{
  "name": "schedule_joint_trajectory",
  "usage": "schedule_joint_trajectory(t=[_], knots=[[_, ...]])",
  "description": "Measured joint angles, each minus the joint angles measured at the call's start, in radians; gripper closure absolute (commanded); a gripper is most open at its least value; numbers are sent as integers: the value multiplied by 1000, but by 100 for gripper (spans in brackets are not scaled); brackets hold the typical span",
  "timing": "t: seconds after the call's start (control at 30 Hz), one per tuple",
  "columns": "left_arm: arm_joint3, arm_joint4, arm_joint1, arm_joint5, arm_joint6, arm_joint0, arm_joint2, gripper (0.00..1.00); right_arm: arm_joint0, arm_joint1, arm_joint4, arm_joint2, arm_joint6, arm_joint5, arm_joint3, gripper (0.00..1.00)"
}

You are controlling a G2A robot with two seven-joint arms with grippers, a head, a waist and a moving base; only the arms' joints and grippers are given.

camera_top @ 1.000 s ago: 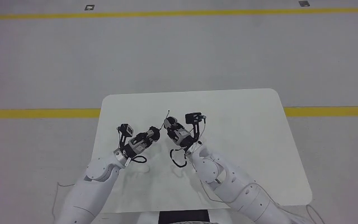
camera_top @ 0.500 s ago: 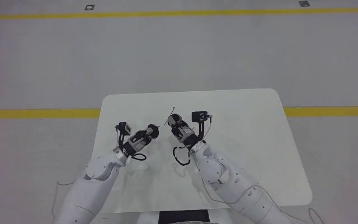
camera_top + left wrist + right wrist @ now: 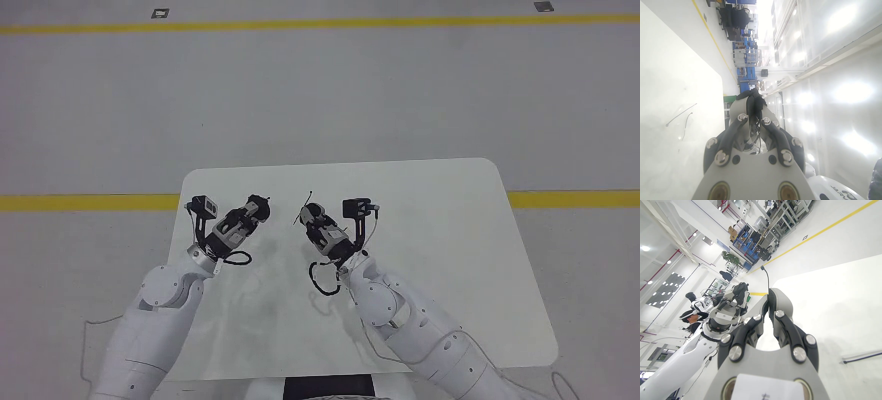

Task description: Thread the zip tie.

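A thin black zip tie (image 3: pixel 768 281) stands up from between the fingers of my right gripper (image 3: pixel 769 294), which is shut on its strap. Its small head (image 3: pixel 762 267) is at the free top end. From above, the zip tie (image 3: pixel 308 198) pokes out of the right gripper (image 3: pixel 311 214) over the middle of the white table (image 3: pixel 430 200). My left gripper (image 3: pixel 753 96) is shut, with a small dark tip sticking out of it. It hangs to the left of the right gripper (image 3: pixel 256 207), a clear gap between them, and appears farther off (image 3: pixel 742 289) in the right wrist view.
Two loose zip ties (image 3: pixel 680 114) lie on the table near its corner. A dark zip tie (image 3: pixel 861 356) lies flat on the table beside the right gripper. Beyond the table's edges is grey floor with a yellow line (image 3: pixel 90 202).
The left gripper has drawn away from the right one, going left and towards the table's back edge. The right gripper shifted slightly, then held still with the zip tie.
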Motion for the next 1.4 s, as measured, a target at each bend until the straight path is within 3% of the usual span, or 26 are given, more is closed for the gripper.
schedule_joint_trajectory(t=[1.03,1.13,1.4], knots=[[0,1,0,0,5,-1,0,100,0,0,0,0,0,0,0,100],[5,18,1,0,6,-17,-3,100,0,0,0,0,0,0,0,100],[44,78,-10,0,-85,-69,-33,100,0,0,0,0,0,0,0,100]])
